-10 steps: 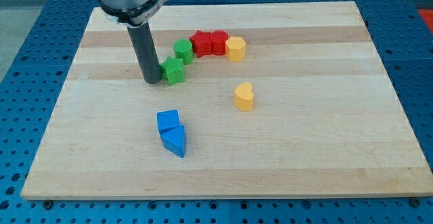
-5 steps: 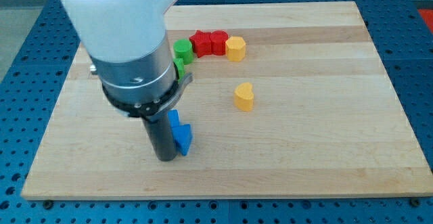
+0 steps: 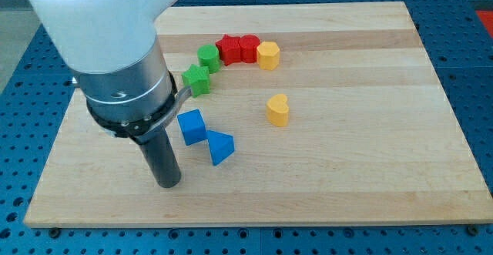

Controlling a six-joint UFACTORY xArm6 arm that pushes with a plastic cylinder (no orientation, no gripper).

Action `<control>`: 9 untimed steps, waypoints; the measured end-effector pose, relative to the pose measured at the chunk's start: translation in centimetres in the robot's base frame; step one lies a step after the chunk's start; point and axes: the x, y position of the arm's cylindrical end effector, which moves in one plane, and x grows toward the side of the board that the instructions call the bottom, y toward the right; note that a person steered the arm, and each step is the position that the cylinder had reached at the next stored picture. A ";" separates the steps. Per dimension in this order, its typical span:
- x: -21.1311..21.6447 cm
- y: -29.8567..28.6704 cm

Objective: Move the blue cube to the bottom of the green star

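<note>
My tip (image 3: 169, 183) below-left of blue cube (image 3: 192, 126); no hand fitted. Push cube toward view's top, stop under green star (image 3: 197, 80); avoid blue triangular block (image 3: 220, 146).

No legible text or markings.

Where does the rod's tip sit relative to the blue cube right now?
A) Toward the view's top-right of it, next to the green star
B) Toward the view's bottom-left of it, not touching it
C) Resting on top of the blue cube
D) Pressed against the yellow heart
B: my tip rests on the board toward the view's bottom-left of the blue cube, with bare wood between them.
</note>
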 end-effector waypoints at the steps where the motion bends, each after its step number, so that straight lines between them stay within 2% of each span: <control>1: -4.4 -0.1; 3: -5.2 -0.1; 4: -8.0 0.2; 7: -9.4 0.2; 9: -4.7 0.2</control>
